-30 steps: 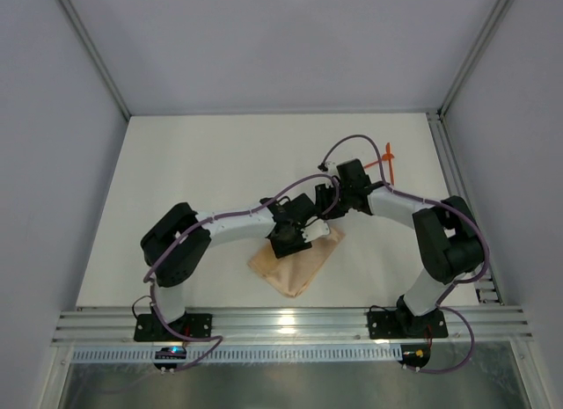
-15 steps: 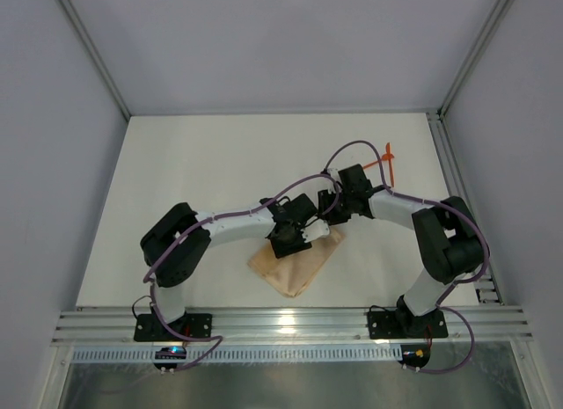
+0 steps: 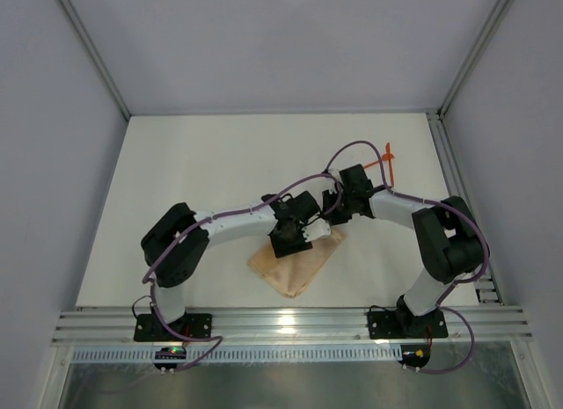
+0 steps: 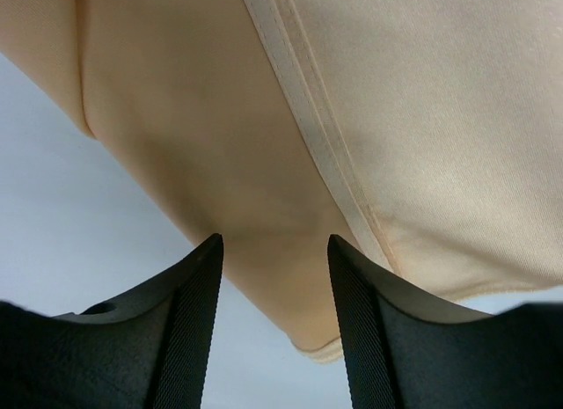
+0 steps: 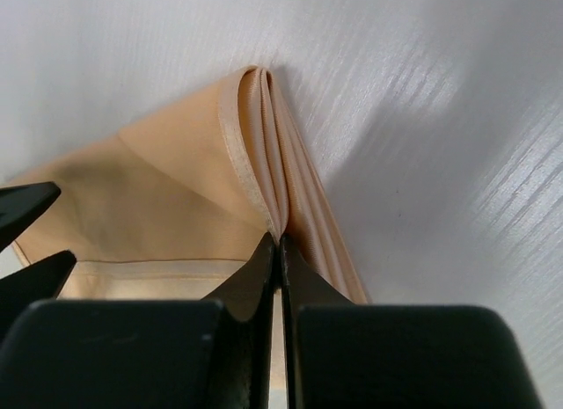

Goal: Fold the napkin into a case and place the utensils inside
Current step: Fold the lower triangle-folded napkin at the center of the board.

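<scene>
The peach-orange napkin [image 3: 295,266] lies folded on the white table, near the front. My right gripper [image 3: 332,219] is at its far right corner. In the right wrist view that gripper [image 5: 279,242] is shut, with the napkin's [image 5: 176,198] bunched folded edge pinched between its tips. My left gripper [image 3: 306,236] hovers low over the cloth's far edge. It [image 4: 274,251] is open in the left wrist view, with a hemmed corner of the napkin [image 4: 352,119] lying between the two black fingers [image 4: 189,321]. The orange-red utensils [image 3: 387,163] lie crossed at the far right.
The table's right metal rail [image 3: 453,176] runs close to the utensils. A purple cable [image 3: 352,147] loops over the right arm. An aluminium rail [image 3: 281,325] with both arm bases borders the near edge.
My right gripper has shifted slightly toward the napkin's corner and closed on its folded edge. The left gripper has barely moved and stays open.
</scene>
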Available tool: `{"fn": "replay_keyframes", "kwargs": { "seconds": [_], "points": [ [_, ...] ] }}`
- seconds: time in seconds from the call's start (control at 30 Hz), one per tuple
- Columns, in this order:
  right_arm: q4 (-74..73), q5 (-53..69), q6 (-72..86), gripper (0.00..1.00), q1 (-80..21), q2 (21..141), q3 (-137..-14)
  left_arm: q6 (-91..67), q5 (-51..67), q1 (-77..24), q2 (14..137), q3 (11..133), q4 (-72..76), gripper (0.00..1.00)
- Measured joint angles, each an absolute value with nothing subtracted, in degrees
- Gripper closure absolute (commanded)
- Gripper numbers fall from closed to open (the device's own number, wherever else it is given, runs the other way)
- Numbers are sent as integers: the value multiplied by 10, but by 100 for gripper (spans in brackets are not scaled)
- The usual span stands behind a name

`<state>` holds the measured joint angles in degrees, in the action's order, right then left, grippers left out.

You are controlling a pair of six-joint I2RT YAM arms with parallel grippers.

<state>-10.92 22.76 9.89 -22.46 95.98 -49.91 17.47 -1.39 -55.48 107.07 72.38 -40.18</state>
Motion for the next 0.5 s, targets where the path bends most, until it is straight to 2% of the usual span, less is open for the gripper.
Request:
{"fn": "replay_keyframes", "kwargs": {
  "seconds": [0.13,0.3,0.5],
  "points": [
    [-108,236,100,97,-220,961,-499,198,-16,-576,1070,781,-465,43],
    [-98,248,104,97,-219,961,-499,223,-18,-651,1058,823,-495,40],
    [-86,262,104,97,-217,963,-499,224,3,-702,1092,822,-500,44]
  ]
}}
